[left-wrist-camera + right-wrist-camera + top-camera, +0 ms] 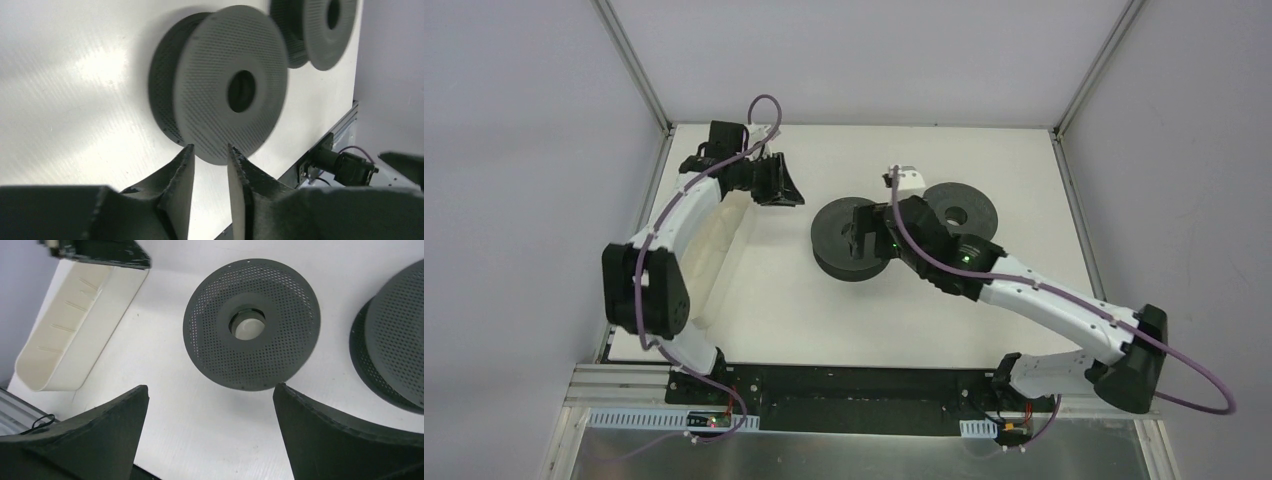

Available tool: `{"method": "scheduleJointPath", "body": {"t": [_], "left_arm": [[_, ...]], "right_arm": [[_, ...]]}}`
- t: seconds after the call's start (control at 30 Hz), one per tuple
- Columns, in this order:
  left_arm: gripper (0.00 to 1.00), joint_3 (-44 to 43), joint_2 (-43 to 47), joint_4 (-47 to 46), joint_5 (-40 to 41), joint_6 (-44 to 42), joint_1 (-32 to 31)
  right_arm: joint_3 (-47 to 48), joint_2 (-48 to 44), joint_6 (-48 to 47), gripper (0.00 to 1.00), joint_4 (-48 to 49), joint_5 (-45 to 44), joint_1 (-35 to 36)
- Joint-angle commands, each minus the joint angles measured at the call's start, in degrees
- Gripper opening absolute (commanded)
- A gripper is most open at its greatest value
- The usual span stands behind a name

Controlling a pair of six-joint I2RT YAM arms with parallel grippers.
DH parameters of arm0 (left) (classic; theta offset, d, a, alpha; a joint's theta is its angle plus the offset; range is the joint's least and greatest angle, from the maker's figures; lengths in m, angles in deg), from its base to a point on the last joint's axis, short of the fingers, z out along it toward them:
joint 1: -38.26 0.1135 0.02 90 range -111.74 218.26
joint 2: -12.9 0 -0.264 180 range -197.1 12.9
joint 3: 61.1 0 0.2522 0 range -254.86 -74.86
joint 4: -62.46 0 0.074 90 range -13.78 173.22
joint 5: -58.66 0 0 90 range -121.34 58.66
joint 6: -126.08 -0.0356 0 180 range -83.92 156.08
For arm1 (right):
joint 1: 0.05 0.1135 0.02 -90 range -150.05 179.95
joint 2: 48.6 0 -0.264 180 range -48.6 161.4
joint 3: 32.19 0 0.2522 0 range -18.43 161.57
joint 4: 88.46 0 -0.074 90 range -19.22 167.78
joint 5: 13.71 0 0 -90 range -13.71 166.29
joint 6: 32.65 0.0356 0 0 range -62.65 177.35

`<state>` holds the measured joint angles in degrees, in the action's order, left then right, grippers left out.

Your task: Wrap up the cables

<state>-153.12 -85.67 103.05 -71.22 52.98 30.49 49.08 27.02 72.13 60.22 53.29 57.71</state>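
A white table [774, 320], seen from above, holds two dark grey perforated plastic spools. They lie flat with their centre holes facing up, so each spool's axis stands upright off the table. The nearer spool [852, 262] sits about mid-table. The second spool [964, 205] lies just beside it, to the right and farther away. A long cream plastic tray [716, 250] lies along the left side.

The right claw [861, 238] hangs directly over the nearer spool. Its wrist camera looks down between two dark fingers [100, 440] spread wide with nothing between them, and the spool's hub lies just beyond the fingertips. The left claw [782, 190] is near the far end of the tray and only a short way left of the nearer spool. Its fingers stand a narrow gap apart and hold nothing. They point right, toward the rim of the nearer spool.

The cables, which should be very thin dark wire, cannot be made out in any view. No loose strand shows on the table, and the space between the spool flanges is too dark to tell whether any wire is wound there.

Judged from this, the right arm is close to the spool and is lined up above its upright axis. Any coming move seems to turn on that spool, with the left arm needing only a short reach to help.
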Motion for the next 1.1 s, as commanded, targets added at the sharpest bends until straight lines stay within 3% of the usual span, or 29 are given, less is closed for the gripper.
{"method": "scheduleJointPath", "body": {"t": [0.0, 0.1, 0.17, 0.23, 0.27, 0.6, 0.87, 1.07], "left_arm": [[0.34, 4.4, 15.8, 1.5, 1.8, -6.0, -4.8], [0.44, 8.4, 24.3, 1.5, 4.4, -7.3, -9.7], [0.55, 10.8, 29.0, 1.3, 5.8, -7.5, -12.5], [0.96, 13.2, 33.6, 1.1, 6.5, -7.1, -13.8], [0.99, 14.6, 35.9, 0.9, 6.9, -6.8, -14.0], [0.99, 31.0, 59.6, -4.6, 16.8, -9.4, -14.1], [0.99, 35.5, 64.4, -6.6, 24.7, -7.0, -14.0], [0.99, 36.6, 66.8, -6.4, 25.7, -8.8, -13.9]], "right_arm": [[-2.4, -7.7, 9.1, 0.99, -10.4, -6.3, 0.7], [-3.9, -13.1, 15.8, 0.99, -16.9, -9.9, 1.1], [-6.1, -16.8, 19.8, 0.99, -20.1, -12.7, 1.3], [-8.6, -20.9, 22.7, 0.99, -22.1, -14.3, 1.3], [-10.1, -23.2, 23.7, 0.99, -22.6, -14.4, 1.4], [-18.6, -36.5, 30.3, 0.99, -29.3, -13.3, 1.8], [-21.2, -40.4, 29.5, 0.99, -28.4, -13.6, 1.8], [-21.1, -40.5, 28.7, 0.99, -26.6, -13.6, 1.8]]}}
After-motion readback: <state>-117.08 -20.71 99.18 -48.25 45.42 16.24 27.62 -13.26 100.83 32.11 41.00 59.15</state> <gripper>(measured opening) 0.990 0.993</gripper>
